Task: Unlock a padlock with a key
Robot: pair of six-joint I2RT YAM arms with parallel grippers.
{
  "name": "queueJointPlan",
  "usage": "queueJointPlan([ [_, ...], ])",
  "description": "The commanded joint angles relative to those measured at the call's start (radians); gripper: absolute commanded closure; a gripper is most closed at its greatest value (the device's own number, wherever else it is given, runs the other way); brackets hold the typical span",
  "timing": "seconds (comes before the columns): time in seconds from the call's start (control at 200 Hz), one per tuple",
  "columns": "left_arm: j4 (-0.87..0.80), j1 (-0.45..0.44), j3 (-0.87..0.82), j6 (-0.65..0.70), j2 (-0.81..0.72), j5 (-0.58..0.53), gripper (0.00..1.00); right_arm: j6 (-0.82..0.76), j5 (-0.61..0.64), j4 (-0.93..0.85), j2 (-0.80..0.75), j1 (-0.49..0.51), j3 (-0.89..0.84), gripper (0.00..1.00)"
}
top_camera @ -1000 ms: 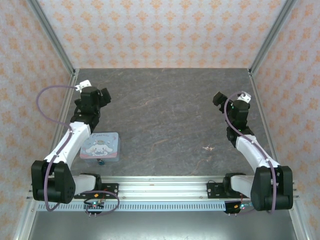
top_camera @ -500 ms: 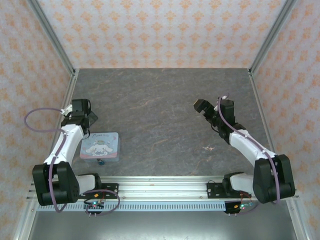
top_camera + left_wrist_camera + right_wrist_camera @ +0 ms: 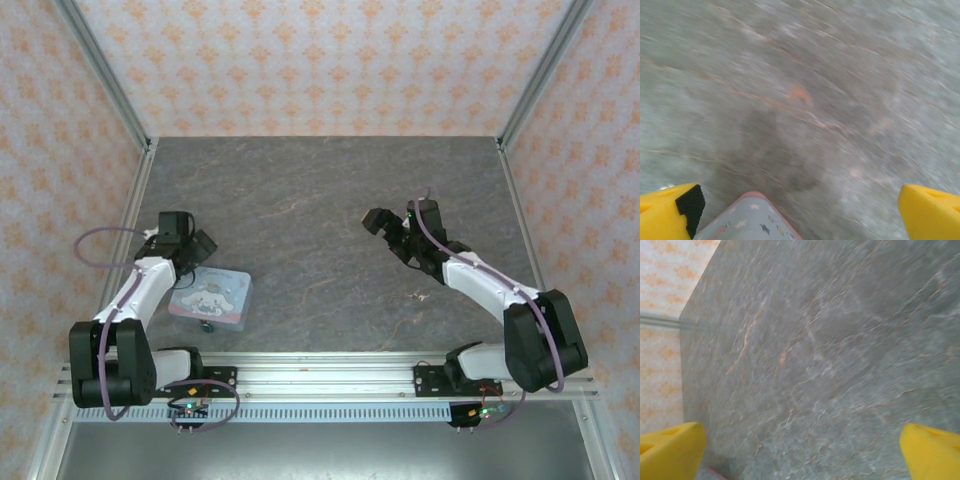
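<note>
The tiny teal padlock lies against the near edge of the pastel cartoon box, at the front left of the table. The key is a pale speck on the dark table at the front right. My left gripper hovers low over the box's far left corner. In the left wrist view this gripper is open, its yellow fingers wide apart, with the box corner between them. My right gripper hangs over mid-table, beyond and left of the key. Its wrist view shows it open above bare table.
Metal frame posts and patterned walls close in the table on three sides. The rail with both arm bases runs along the near edge. Both wrist views are blurred by motion.
The left gripper dropped down to the box's far corner, and the box slid slightly right and turned. The right arm swung left toward mid-table.
</note>
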Motion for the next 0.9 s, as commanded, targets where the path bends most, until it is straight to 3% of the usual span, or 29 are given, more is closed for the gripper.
queueJointPlan([
  [0.0,0.077,-0.123,-0.043,-0.102,-0.014,0.065,0.0,0.002,-0.013,-0.062,0.046,0.071,0.045,0.01],
  [0.145,0.158,-0.318,-0.052,-0.223,0.033,0.005,0.0,-0.015,-0.054,-0.123,0.119,0.173,0.105,0.01],
  [0.245,0.153,-0.381,-0.024,-0.25,0.072,-0.025,0.0,-0.069,-0.069,-0.193,0.143,0.261,0.141,0.0],
  [0.561,0.022,-0.369,0.117,-0.128,0.098,-0.144,0.0,-0.103,-0.11,-0.33,0.046,0.482,0.079,0.05],
  [0.741,-0.033,-0.315,0.229,-0.066,0.157,-0.116,0.0,-0.018,-0.132,-0.277,0.017,0.589,0.026,0.06],
  [0.896,-0.056,-0.273,0.269,-0.025,0.177,-0.063,0.0,0.008,-0.148,-0.211,0.097,0.667,0.067,0.08],
])
